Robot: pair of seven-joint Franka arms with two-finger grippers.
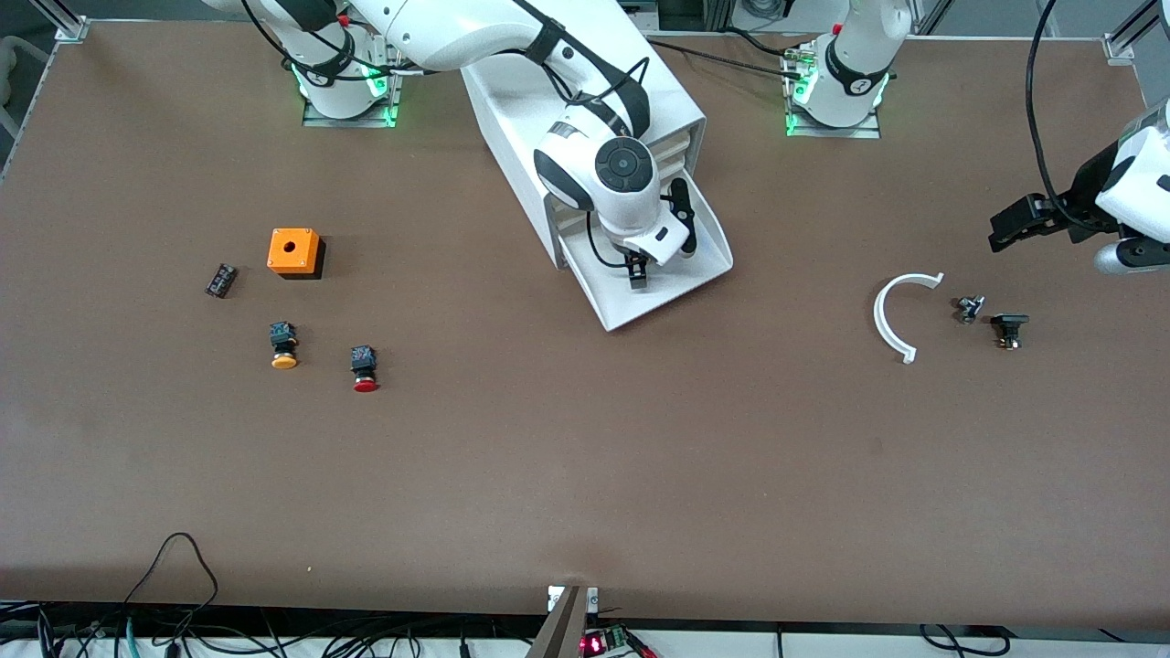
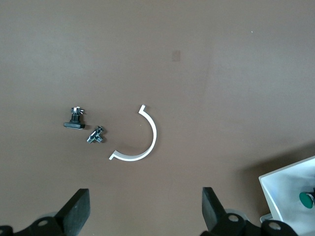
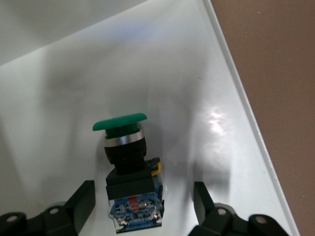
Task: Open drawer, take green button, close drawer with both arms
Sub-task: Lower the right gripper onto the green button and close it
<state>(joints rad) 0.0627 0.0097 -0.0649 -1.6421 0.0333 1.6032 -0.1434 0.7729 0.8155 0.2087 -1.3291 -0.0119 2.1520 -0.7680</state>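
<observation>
The lowest drawer (image 1: 681, 285) of the white cabinet (image 1: 585, 82) is pulled out as a wide white tray. The green-capped button (image 3: 129, 157) lies on its side in the drawer (image 3: 206, 83). My right gripper (image 1: 637, 274) is down in the drawer, open, with a finger on each side of the button's black-blue body (image 3: 142, 199), gaps showing on both sides. My left gripper (image 1: 1015, 224) is open and empty, up over the table toward the left arm's end (image 2: 145, 209). Its wrist view shows the drawer's corner (image 2: 285, 182) and the green cap (image 2: 307, 199).
A white arc piece (image 1: 891, 315), a small metal part (image 1: 969, 308) and a black part (image 1: 1008, 329) lie under the left gripper's area. Toward the right arm's end lie an orange box (image 1: 294, 251), a yellow-orange-capped button (image 1: 283, 345), a red-capped button (image 1: 365, 368) and a small black block (image 1: 220, 280).
</observation>
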